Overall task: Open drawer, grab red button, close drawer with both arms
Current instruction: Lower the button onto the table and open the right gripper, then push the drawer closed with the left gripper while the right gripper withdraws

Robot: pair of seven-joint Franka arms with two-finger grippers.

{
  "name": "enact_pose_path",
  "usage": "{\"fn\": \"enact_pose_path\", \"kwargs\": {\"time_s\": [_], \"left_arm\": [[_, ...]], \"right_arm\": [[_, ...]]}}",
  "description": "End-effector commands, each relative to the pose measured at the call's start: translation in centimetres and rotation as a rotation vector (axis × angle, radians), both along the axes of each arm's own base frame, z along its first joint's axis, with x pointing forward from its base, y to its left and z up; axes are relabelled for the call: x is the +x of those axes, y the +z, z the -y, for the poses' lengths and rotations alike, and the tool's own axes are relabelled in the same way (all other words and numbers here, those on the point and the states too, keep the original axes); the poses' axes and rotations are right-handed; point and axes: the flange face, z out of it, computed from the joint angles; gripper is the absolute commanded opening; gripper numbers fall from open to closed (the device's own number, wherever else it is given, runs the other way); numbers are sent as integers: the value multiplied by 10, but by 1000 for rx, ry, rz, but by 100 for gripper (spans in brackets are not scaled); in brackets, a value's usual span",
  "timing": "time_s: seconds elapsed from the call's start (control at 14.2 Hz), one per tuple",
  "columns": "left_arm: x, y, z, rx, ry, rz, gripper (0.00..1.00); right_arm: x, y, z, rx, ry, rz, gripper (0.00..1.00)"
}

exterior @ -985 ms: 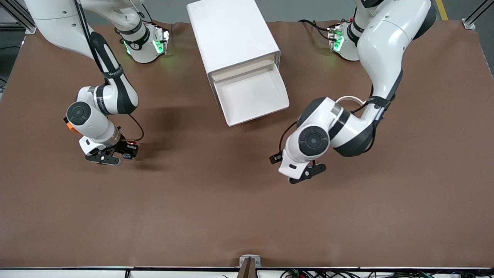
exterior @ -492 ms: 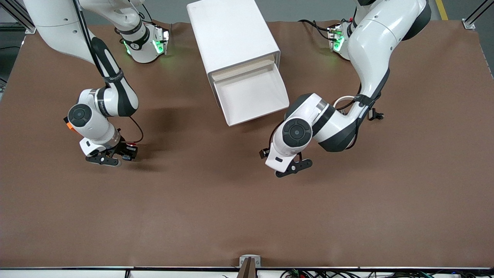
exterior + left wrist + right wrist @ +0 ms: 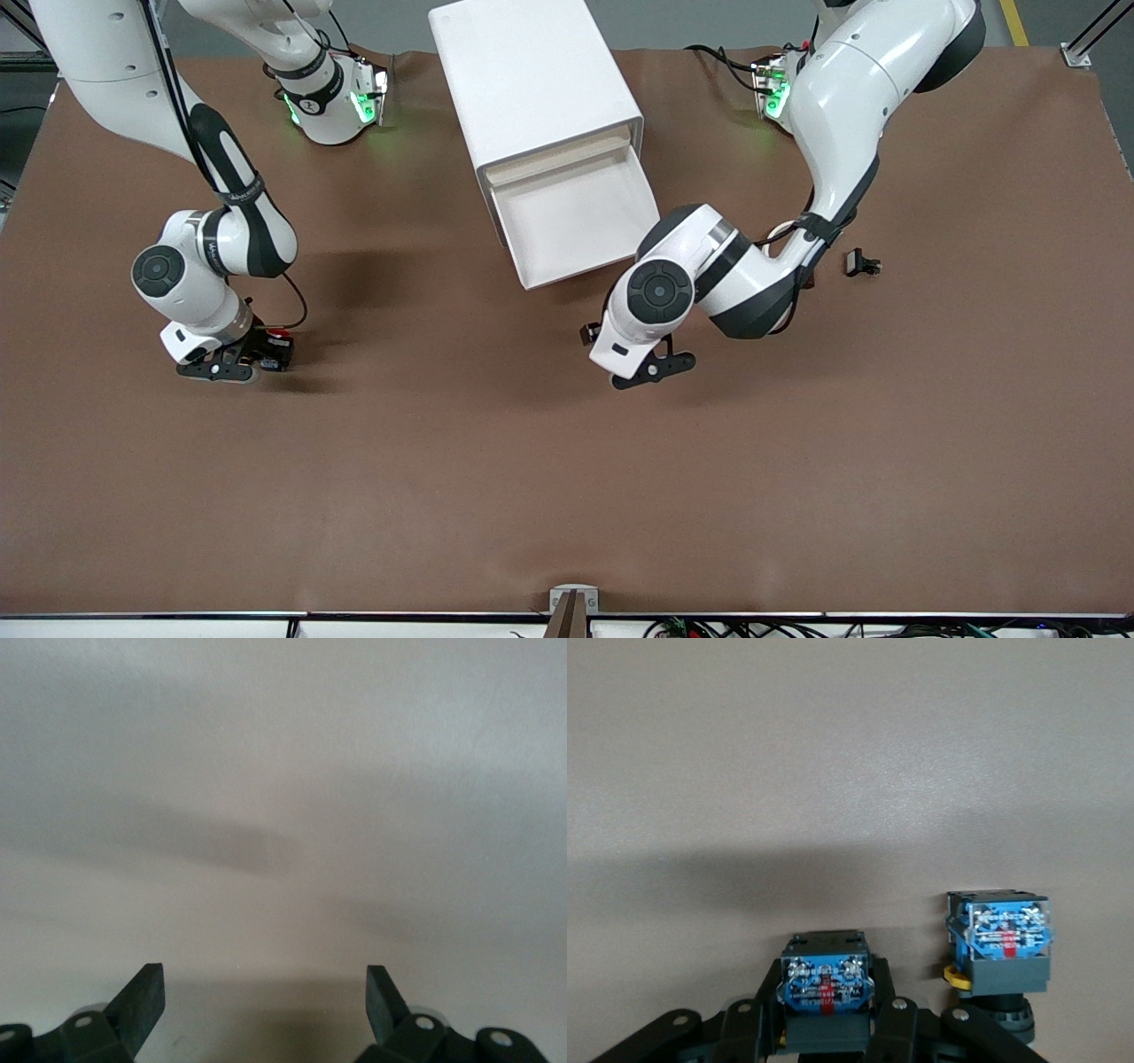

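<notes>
The drawer (image 3: 576,221) stands pulled out of the white cabinet (image 3: 532,80), its inside bare. My right gripper (image 3: 232,363) is low over the table at the right arm's end, shut on the button (image 3: 278,336), whose red cap shows beside the hand. In the right wrist view the gripper (image 3: 826,1020) clamps the button's (image 3: 826,988) black body with its blue block. My left gripper (image 3: 651,368) is open and empty over bare table, nearer the camera than the drawer's front. In the left wrist view the gripper (image 3: 264,979) has only table between its jaws.
A like button with a yellow rim (image 3: 999,948) stands on the table close beside the held one. A small black part (image 3: 861,263) lies on the table toward the left arm's end.
The left arm swung toward the drawer's front, uncovering the small black part. The right gripper shifted with the button toward the right arm's end, covering an orange thing.
</notes>
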Motion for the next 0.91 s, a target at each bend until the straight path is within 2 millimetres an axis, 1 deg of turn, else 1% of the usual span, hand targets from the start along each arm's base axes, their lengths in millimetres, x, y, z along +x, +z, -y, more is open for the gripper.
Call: {"fn": "enact_pose_path", "kwargs": {"time_s": [0.0,0.07,0.14,0.42,0.56,0.63,0.84], "left_arm": [[-19,2,3,2,-35,-5,100],[-24,0,7,2,-40,-10,100],[-25,1,7,-5,-37,-14,100],[-37,9,19,-34,-49,-30,100],[-42,7,22,-34,-55,-41,100],[-48,5,26,-38,-58,-56,100],[-58,3,32,-33,-45,-72,100]], "right_arm": [[2,-3,-2,3,15,2,0],[2,-3,-2,5,15,2,0],[2,-3,-3,5,16,2,0],[3,-3,-7,6,24,4,0],[3,-3,-10,10,29,4,0],[3,-3,-11,11,30,4,0],[7,0,-10,10,28,13,0]]}}
